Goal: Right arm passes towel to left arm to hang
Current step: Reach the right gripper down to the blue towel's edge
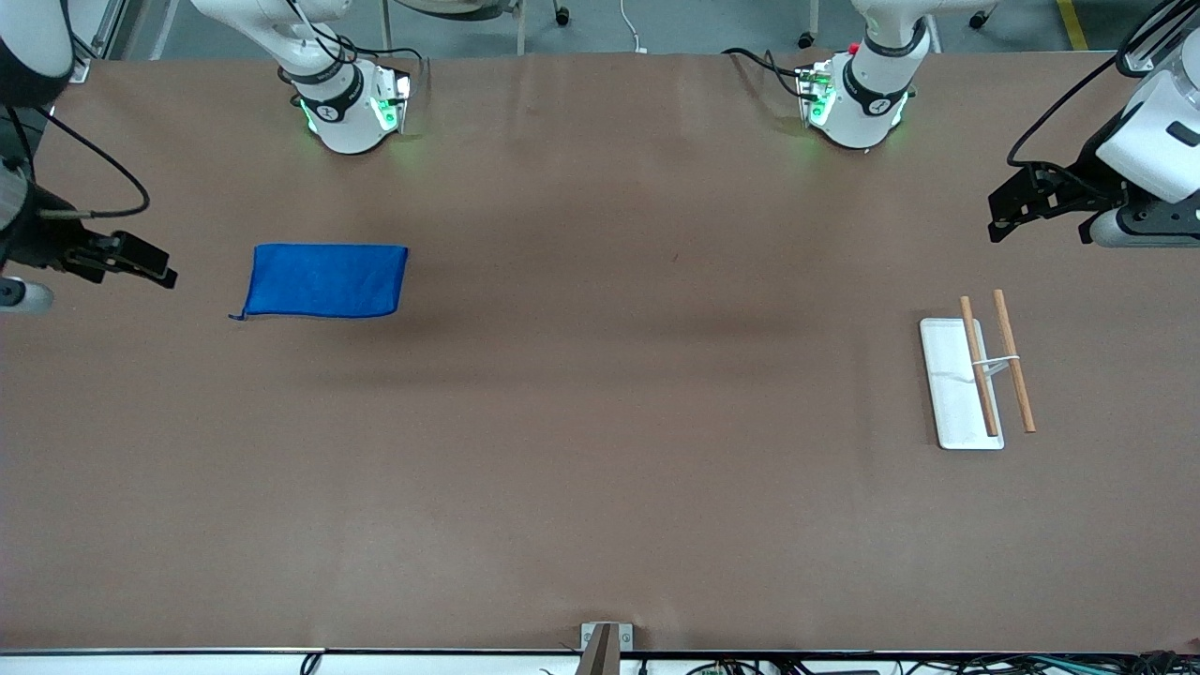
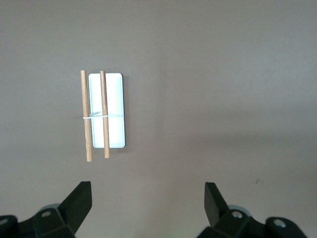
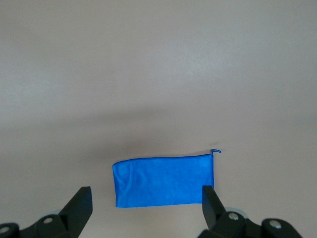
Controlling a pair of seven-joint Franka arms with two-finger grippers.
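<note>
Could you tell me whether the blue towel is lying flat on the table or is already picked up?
Lying flat: the towel rests as a neat rectangle on the table, with no pincer touching it.

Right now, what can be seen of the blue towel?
The towel is a small bright blue rectangle of soft, plush-looking cloth with a stitched hem and a thin loop sticking out at one corner. It lies flat and spread out on the brown table, toward the right arm's end. Nothing rests on it or holds it; only the table touches it. The right gripper hangs open beside it, apart from it.
</note>
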